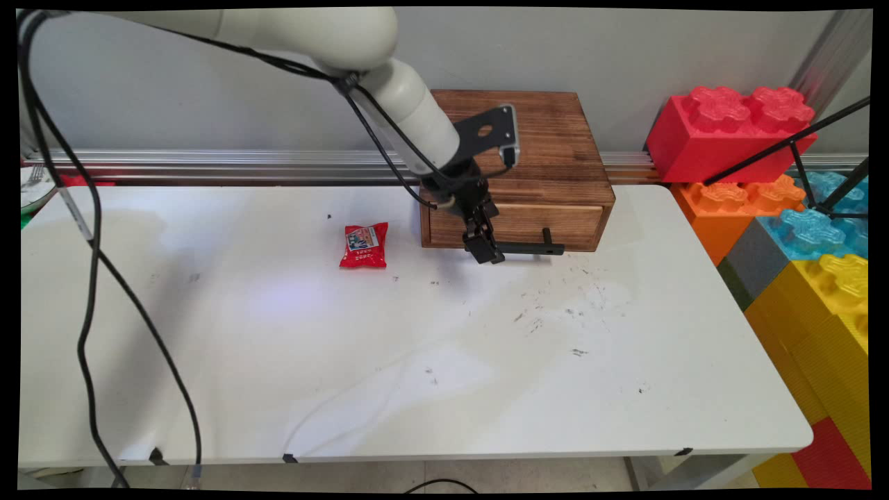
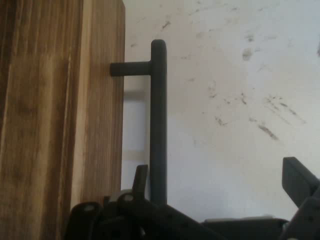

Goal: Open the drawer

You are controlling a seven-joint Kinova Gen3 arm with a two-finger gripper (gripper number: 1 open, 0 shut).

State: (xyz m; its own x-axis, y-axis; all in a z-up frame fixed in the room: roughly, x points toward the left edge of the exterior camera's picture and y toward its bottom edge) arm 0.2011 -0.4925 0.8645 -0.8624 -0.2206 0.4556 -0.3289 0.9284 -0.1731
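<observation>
A dark wooden box [image 1: 549, 149] stands at the back of the white table [image 1: 417, 361], its drawer [image 1: 517, 223] shut. A black bar handle [image 1: 529, 248] sticks out from the drawer front. My gripper [image 1: 487, 251] is down at the left end of this handle. In the hand view the handle [image 2: 158, 120] runs upward beside the wooden front [image 2: 60, 120]. One finger [image 2: 141, 176] sits in the gap between handle and wood, the other finger [image 2: 299, 180] stands far off on the table side. The gripper [image 2: 220, 179] is open around the bar. A red snack packet [image 1: 364, 246] lies left of the box.
Large toy bricks are stacked off the table's right end: red [image 1: 729, 132], orange [image 1: 736, 201], blue [image 1: 812, 232] and yellow [image 1: 826, 312]. An aluminium rail [image 1: 208, 163] runs along the back edge. A plate with a fork [image 1: 31, 186] sits at the far left. Black cables [image 1: 90, 292] hang over the left side.
</observation>
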